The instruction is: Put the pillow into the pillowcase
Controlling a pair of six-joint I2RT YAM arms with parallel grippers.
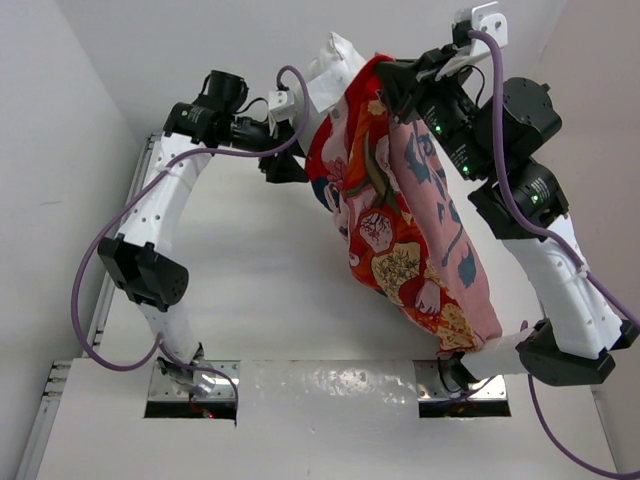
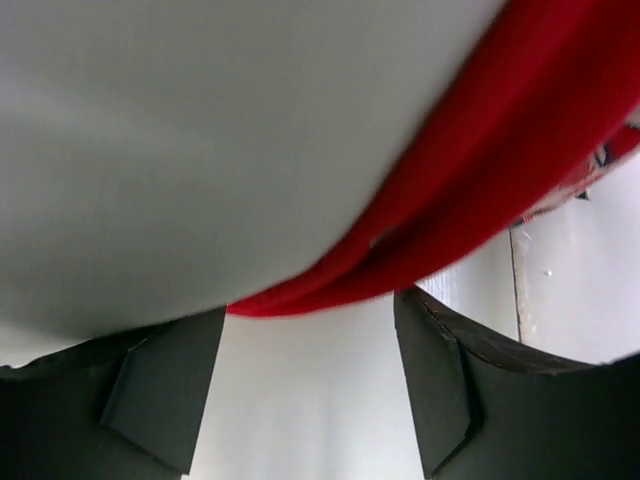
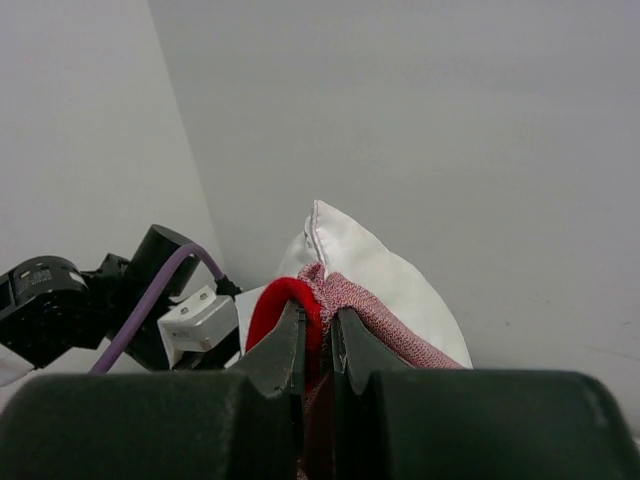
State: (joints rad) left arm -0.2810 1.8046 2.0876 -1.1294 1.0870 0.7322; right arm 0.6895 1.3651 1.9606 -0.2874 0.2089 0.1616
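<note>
Your top view sits above and behind both bases, looking down and forward over the table, wide enough to take both arms whole. Your left wrist view looks out past the left gripper, very close: the pillow and the pillowcase edge fill the upper frame, blurred, with a strip of table below. Your right wrist view looks along the right gripper toward the wall, mid range. It shares the pillow's corner, the left arm and its purple cable with the top view. Left wrist and top share only cloth and table.
</note>
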